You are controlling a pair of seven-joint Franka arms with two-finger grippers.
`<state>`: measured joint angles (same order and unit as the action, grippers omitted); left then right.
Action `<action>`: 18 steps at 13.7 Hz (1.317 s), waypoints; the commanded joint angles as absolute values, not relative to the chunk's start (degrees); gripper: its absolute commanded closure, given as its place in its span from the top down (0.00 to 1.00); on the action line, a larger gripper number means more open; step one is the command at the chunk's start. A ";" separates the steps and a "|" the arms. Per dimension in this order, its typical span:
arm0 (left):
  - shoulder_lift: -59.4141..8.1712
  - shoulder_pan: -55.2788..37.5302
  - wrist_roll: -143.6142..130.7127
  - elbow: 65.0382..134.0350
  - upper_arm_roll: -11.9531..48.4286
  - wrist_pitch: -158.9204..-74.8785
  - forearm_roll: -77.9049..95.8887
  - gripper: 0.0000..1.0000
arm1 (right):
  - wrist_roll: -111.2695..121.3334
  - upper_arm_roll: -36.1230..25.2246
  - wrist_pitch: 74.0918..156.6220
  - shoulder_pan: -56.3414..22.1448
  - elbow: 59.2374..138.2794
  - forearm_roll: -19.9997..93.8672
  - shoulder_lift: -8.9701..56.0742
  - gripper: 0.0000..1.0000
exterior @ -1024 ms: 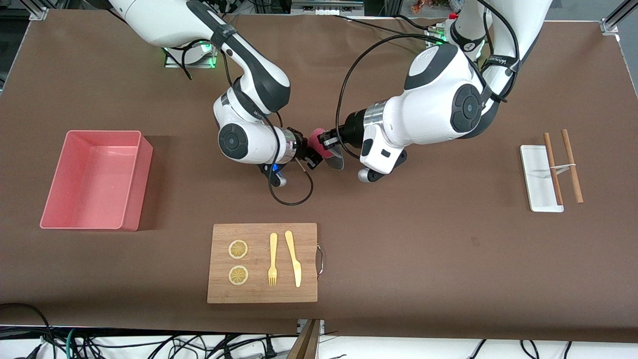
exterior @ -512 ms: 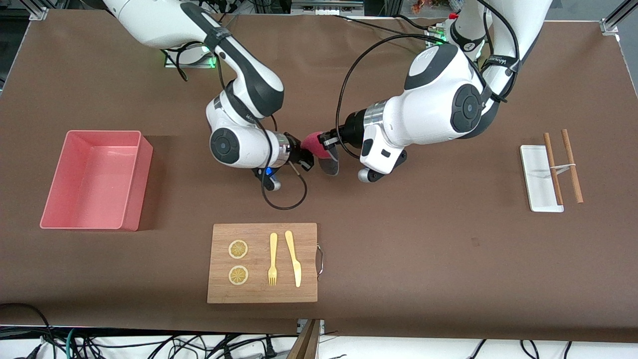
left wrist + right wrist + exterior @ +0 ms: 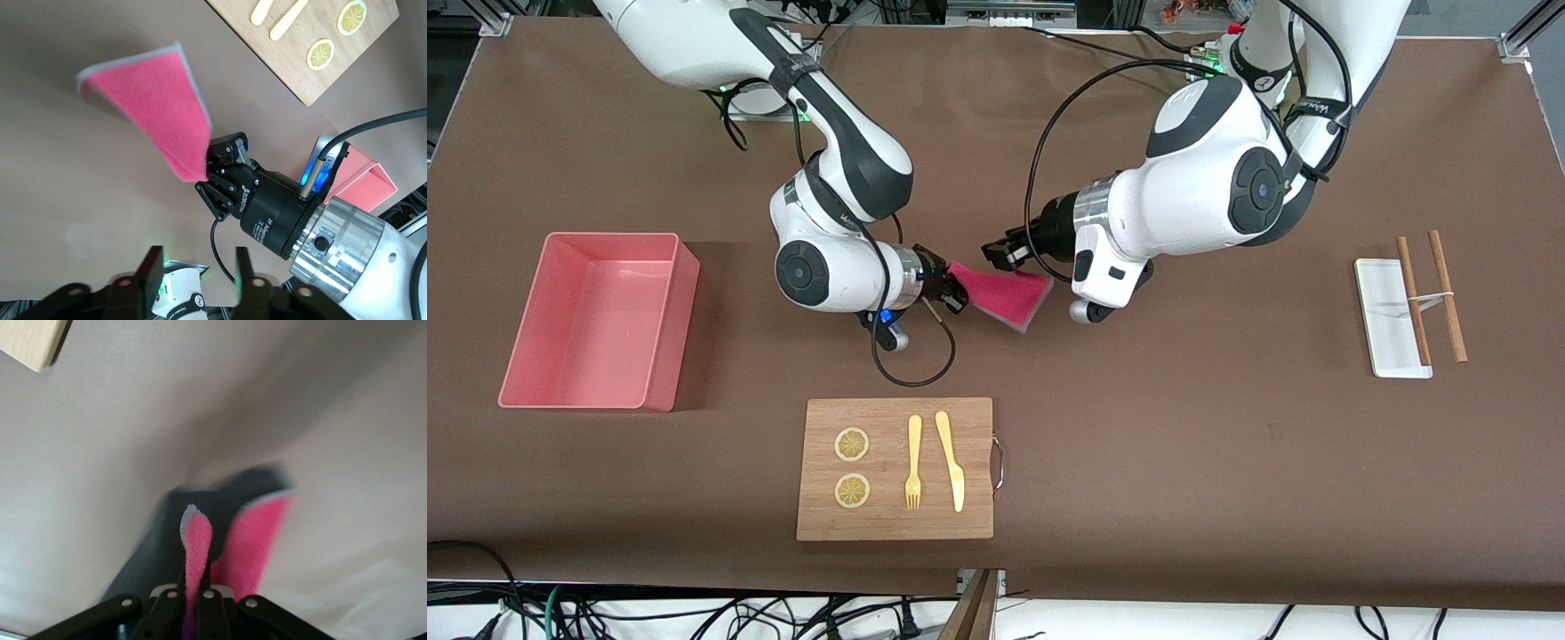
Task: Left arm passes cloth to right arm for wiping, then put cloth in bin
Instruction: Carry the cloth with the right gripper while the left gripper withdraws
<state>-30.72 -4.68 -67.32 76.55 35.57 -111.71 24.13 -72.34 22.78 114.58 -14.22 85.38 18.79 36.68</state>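
step: handover done | right arm's black gripper (image 3: 951, 292) pinches small crimson-pink terry cloth (image 3: 1005, 296), hanging over bare brown table mid-way | left arm's black gripper (image 3: 999, 252) spread, empty, beside cloth | next: lower cloth, wipe; pink plastic bin (image 3: 660, 324) later

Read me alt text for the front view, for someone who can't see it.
The right gripper holds the cloth above the table, just clear of the open left gripper. A cutting board lies nearer the camera, and the bin sits toward the right arm's end.
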 commanded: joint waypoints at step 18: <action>-23.91 7.44 -36.61 75.94 35.07 -85.00 -6.68 1.00 | -13.22 -5.53 103.18 -12.48 92.55 5.29 36.56 0.00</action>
